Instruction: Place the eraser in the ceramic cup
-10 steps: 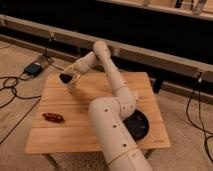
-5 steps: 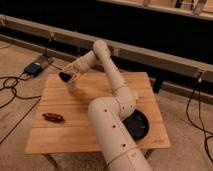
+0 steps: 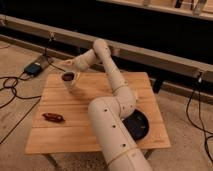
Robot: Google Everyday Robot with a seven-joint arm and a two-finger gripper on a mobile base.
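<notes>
Risk right now sits at the far left corner of the bench [image 3: 90, 130], where I have the arm stretched out with the gripper [image 3: 67, 63] hanging just above the ceramic cup [image 3: 69, 80]. From my view the wrist end blends into the cup's rim, so I cannot tell whether the wide-open jaws hold anything. The eraser itself I cannot pick out anywhere; my guess is that it is either in the jaws or already down in the cup's dark inside, but I would not swear to either.

If it is not centred over the mouth, a release could bounce it off the rim and off the bench edge, which is close by. The cup is light and tapered, so a nudge from the jaws could tip it. The red-brown item [image 3: 52, 117] and dark bowl [image 3: 139, 125] lie well apart, out of harm's way.
</notes>
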